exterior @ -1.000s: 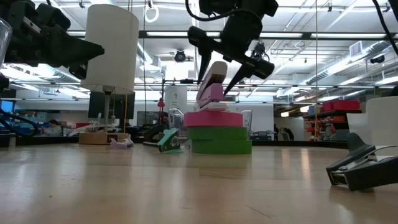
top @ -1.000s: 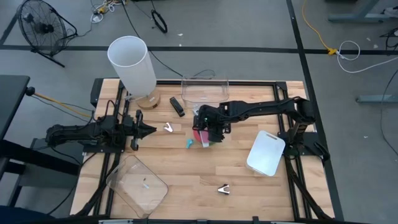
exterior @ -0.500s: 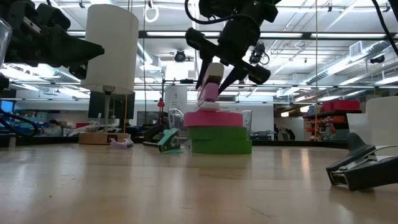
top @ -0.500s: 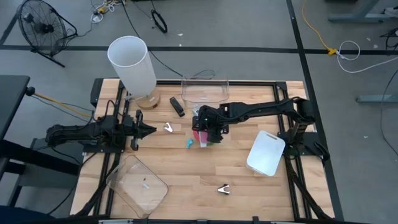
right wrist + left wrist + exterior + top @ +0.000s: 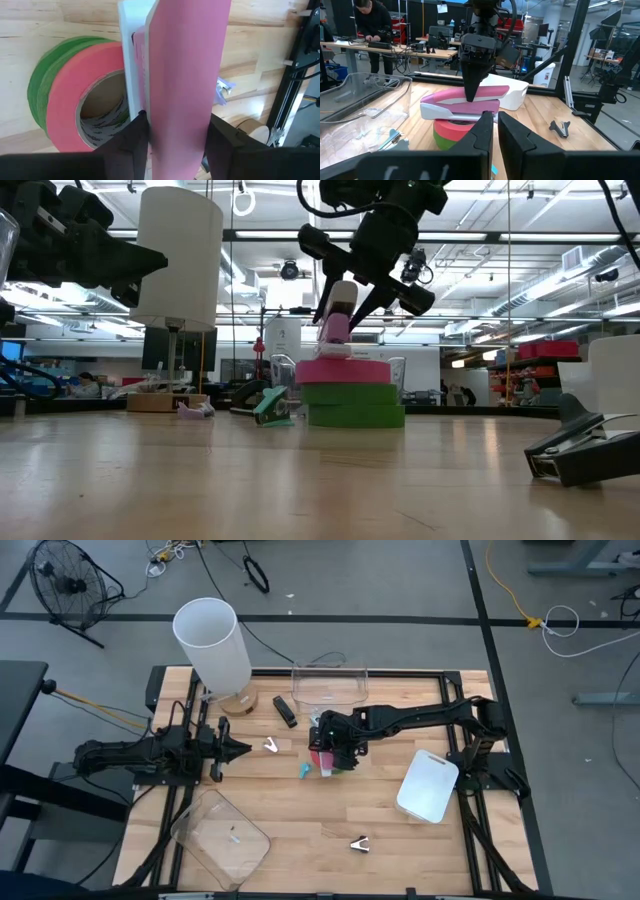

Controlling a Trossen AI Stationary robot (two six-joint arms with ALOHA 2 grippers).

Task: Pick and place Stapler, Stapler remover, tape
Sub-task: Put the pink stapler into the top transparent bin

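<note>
The right gripper (image 5: 346, 298) pinches a pink and white stapler (image 5: 465, 101) across its narrow width, one dark finger on each flank, as it still rests on the stack of tape. The stapler's long axis lies flat along the table, running roughly front to back in the high view, so the low camera sees only its short end. Its top is smooth pink plastic over a white body. Below it, a pink-red tape roll (image 5: 90, 95) sits on two green tape rolls (image 5: 356, 405), all flat rings with a cardboard core, near the table's middle. The left gripper (image 5: 238, 749) waits well apart at the table's left side, fingers almost together.
</note>
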